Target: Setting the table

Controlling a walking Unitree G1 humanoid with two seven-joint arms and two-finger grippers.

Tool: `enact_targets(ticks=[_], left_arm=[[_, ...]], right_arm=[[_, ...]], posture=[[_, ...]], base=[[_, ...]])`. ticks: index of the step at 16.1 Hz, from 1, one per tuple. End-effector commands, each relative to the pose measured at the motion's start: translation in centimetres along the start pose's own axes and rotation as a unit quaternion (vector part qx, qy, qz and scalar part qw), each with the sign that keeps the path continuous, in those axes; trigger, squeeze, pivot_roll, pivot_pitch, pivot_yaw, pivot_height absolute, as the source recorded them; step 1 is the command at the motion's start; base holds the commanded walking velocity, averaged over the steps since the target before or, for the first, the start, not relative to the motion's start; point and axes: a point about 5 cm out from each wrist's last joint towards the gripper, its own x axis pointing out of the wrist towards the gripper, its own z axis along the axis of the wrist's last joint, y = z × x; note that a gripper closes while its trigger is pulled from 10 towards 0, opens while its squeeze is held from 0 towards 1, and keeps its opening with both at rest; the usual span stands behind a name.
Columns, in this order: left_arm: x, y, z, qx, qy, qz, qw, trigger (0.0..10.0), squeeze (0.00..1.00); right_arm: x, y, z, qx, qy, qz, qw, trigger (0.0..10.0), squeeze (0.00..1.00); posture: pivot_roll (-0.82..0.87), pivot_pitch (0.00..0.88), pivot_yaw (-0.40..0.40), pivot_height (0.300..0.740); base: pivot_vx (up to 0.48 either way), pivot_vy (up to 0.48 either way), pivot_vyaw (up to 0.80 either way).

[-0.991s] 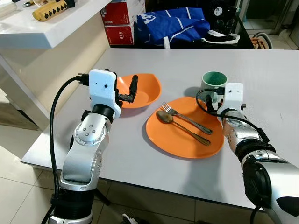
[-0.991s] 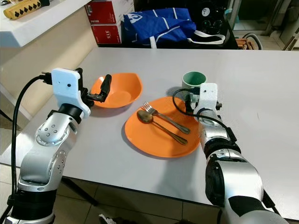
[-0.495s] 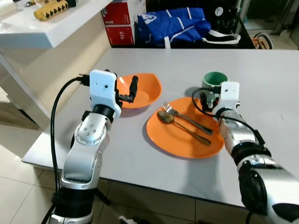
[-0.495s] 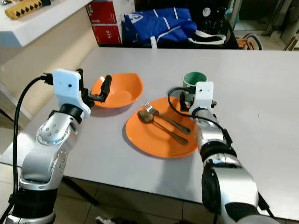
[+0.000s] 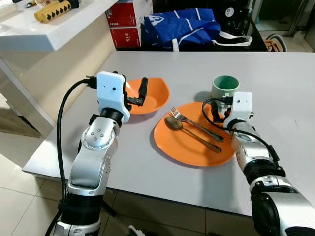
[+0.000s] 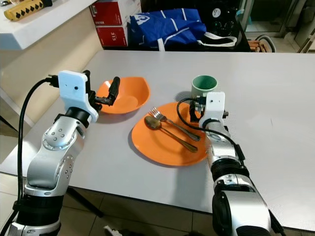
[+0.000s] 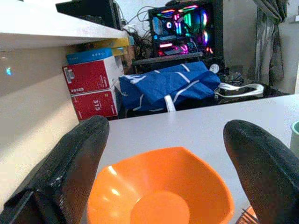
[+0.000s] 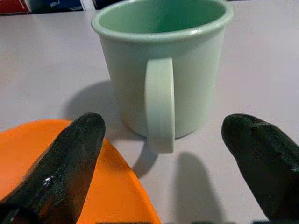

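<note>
mug, pale green, is standing upright on the table just in front of the right hand, with its handle turning toward that hand. the right hand is hovering low with its two black fingers spread wide, one on each side of the handle, and they are not touching the mug. this hand is sitting at the edge of the orange plate, which is lying flat on the table between the two arms. a fork and a spoon are resting side by side on the plate, slanting across it.

the left hand is held high, short of the orange bowl, released, with fingers wide apart and holding nothing. the bowl is sitting on the table just beside the plate, to the robot's left of it, and the two are not touching.

beyond the far edge of the table a blue bag is lying, with red boxes next to it. on a white shelf at the left a yellow handle is lying.
</note>
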Motion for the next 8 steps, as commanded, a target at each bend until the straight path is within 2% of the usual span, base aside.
enact_targets(ticks=[1,8], left_arm=[[-0.03,0.45,-0.06,0.005,0.001,0.002,1.000,10.0,0.00],[-0.03,0.45,-0.06,0.005,0.001,0.002,1.000,10.0,0.00]], right_arm=[[0.05,0.51,0.34,0.000,-0.003,0.006,1.000,10.0,0.00],[0.05,0.51,0.34,0.000,-0.003,0.006,1.000,10.0,0.00]], posture=[[-0.18,0.000,0.138,0.740],[-0.18,0.000,0.138,0.740]], base=[[0.000,0.000,0.00],[0.000,0.000,0.00]])
